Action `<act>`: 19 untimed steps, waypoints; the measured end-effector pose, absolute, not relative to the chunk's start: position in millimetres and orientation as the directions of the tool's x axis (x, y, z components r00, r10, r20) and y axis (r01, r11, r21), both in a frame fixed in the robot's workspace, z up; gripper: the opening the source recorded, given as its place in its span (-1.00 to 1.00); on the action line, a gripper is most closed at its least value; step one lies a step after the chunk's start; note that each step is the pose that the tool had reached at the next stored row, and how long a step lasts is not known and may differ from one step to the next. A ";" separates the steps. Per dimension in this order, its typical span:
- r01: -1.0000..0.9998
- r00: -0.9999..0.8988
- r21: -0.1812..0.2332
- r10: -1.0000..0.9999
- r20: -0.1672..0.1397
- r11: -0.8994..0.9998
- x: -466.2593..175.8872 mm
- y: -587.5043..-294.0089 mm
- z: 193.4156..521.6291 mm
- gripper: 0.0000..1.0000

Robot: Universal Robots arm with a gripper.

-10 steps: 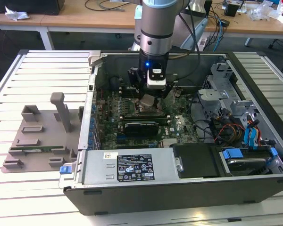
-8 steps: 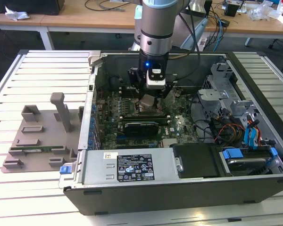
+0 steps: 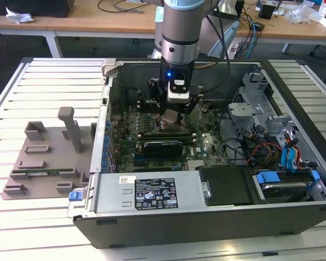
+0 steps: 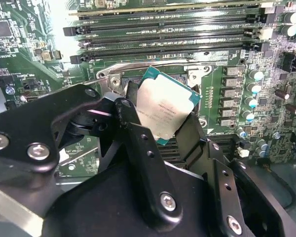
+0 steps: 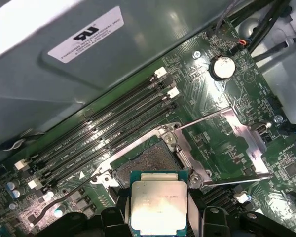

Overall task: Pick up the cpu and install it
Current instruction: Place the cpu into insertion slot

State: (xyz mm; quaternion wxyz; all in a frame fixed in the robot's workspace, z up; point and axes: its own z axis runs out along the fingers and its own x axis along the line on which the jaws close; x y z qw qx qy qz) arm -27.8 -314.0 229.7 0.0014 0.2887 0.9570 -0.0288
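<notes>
Gripper (image 4: 160, 117) is closed on the cpu (image 4: 165, 106). The black fingers (image 4: 138, 145) clamp two opposite edges of the chip and the gap is only as wide as the chip. The cpu sits between the jaws at the fingertips, metal lid facing the cameras, thin green border showing. It looks tilted in the second wrist view.

What is hidden:
- One corner of the cpu is hidden behind a finger in the second wrist view.
- In the first wrist view the cpu (image 5: 159, 205) is cut off by the frame edge, and the finger pads on it are mostly out of sight.
- The open socket (image 5: 147, 162) lies just beyond the fingertips, on the motherboard (image 5: 222, 108), with part of it covered by the chip. I can't tell the gap between chip and socket, but the chip is not seated.
- The metal load plate (image 5: 237, 140) is swung open to one side of the jaws, and the memory slots (image 5: 113, 123) run past the socket on the far side.
- In the exterior view the arm reaches down into the computer case (image 3: 206, 217). The fingertips and chip are hard to make out there, and the socket is hidden under the gripper.

The grey holder tray (image 3: 43, 157) is well apart from the jaws, outside the case at the exterior view's left.
</notes>
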 end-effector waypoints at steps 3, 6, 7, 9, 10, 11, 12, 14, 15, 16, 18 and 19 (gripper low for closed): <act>0.571 -0.821 -0.055 0.571 -0.020 0.819 -27.8 -314.0 229.3 0.10; 0.598 -0.801 -0.056 0.598 -0.021 0.799 -27.8 -314.0 228.8 0.10; 0.607 -0.795 -0.057 0.607 -0.021 0.793 -27.8 -314.0 228.7 0.10; 0.615 -0.789 -0.057 0.615 -0.021 0.787 -27.8 -314.0 228.6 0.10; 0.623 -0.782 -0.058 0.623 -0.022 0.780 -27.8 -314.0 228.4 0.10; 0.628 -0.778 -0.058 0.628 -0.022 0.776 -27.8 -314.0 228.2 0.10; 0.633 -0.774 -0.058 0.633 -0.022 0.772 -27.8 -314.0 228.1 0.10; 0.647 -0.762 -0.059 0.647 -0.023 0.760 -27.8 -314.0 227.7 0.10; 0.654 -0.756 -0.059 0.654 -0.023 0.754 -27.8 -314.0 227.6 0.10; 0.658 -0.753 -0.060 0.658 -0.023 0.751 -27.8 -314.0 227.5 0.10; 0.664 -0.747 -0.060 0.664 -0.023 0.745 -27.8 -314.0 227.3 0.10; 0.670 -0.742 -0.060 0.670 -0.023 0.740 -27.8 -314.0 227.2 0.10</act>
